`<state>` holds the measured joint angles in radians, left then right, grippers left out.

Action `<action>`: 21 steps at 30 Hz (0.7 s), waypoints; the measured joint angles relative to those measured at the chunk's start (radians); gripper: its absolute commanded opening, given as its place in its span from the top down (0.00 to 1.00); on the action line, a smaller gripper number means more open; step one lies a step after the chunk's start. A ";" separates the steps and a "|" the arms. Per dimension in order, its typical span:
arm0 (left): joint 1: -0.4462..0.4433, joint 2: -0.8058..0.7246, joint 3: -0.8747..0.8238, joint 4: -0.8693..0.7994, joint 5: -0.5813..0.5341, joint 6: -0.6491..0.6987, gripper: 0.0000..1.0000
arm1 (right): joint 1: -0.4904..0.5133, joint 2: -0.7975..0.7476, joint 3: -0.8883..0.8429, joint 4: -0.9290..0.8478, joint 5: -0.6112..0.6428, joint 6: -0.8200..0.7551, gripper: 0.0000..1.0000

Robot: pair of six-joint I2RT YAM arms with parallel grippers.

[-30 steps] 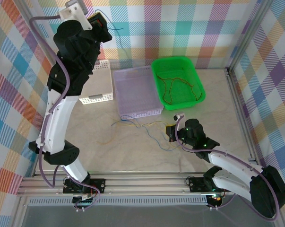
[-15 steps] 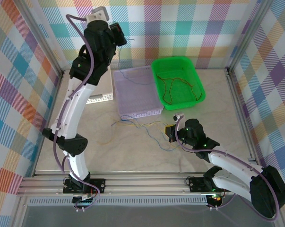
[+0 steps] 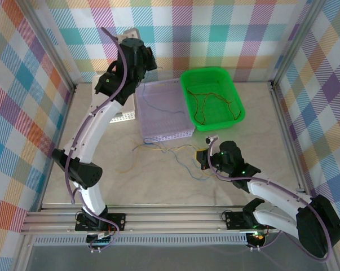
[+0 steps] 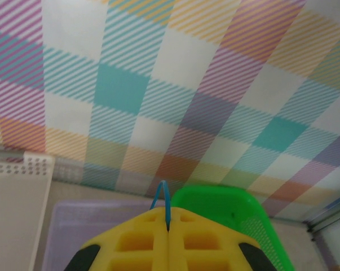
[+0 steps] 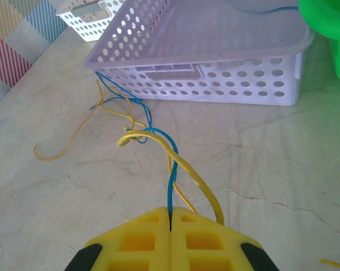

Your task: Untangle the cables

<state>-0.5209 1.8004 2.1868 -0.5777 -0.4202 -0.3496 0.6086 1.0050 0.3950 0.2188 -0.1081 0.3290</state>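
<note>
At the upper left of the overhead view, the left pincer (image 3: pixel 149 58) is hanging high above the far end of the lavender basket (image 3: pixel 170 134), clenched tight on a blue strand (image 4: pixel 160 199). Seen from its wrist, the strand is poking up as a narrow loop out of the seam between the yellow fingers (image 4: pixel 136 240), which are pressing flat against each other. From that pincer the strand is trailing down as a thin line into the lavender basket. Just left of that basket, a white basket (image 3: pixel 120 117) is sitting partly under the arm. Just right of it, a green basket (image 3: pixel 206 70) is holding a red-orange cable (image 3: pixel 205 105), which is lying in loose curls on its floor.

Lower right of centre, the right pincer (image 3: pixel 202 158) is sitting low over the surface (image 3: pixel 136 186). It is clenched on a blue cable (image 5: pixel 170 189) that is entering the seam of its fingers. A yellow cable (image 5: pixel 199 182) is arching beside it and dropping past the right fingertip. Both are running back to a small knot (image 5: pixel 133 137) near the front wall of the lavender basket, where more blue and yellow ends are fanning out across the surface.
</note>
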 measured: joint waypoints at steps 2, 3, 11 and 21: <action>0.000 -0.011 -0.041 0.000 -0.008 -0.006 1.00 | 0.000 0.005 0.000 0.002 -0.002 0.000 1.00; 0.000 -0.016 -0.056 -0.001 -0.011 -0.010 1.00 | 0.000 0.006 0.000 0.002 -0.002 0.000 1.00; 0.000 -0.023 -0.165 -0.034 -0.021 -0.055 1.00 | 0.000 0.016 0.005 0.006 -0.006 0.000 1.00; -0.035 0.171 -0.111 -0.135 -0.015 -0.078 1.00 | 0.000 0.022 0.005 0.006 -0.008 0.000 1.00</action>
<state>-0.5556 1.9713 2.0762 -0.7128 -0.4351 -0.4274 0.6086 1.0271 0.4004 0.2245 -0.1162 0.3290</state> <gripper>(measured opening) 0.045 0.056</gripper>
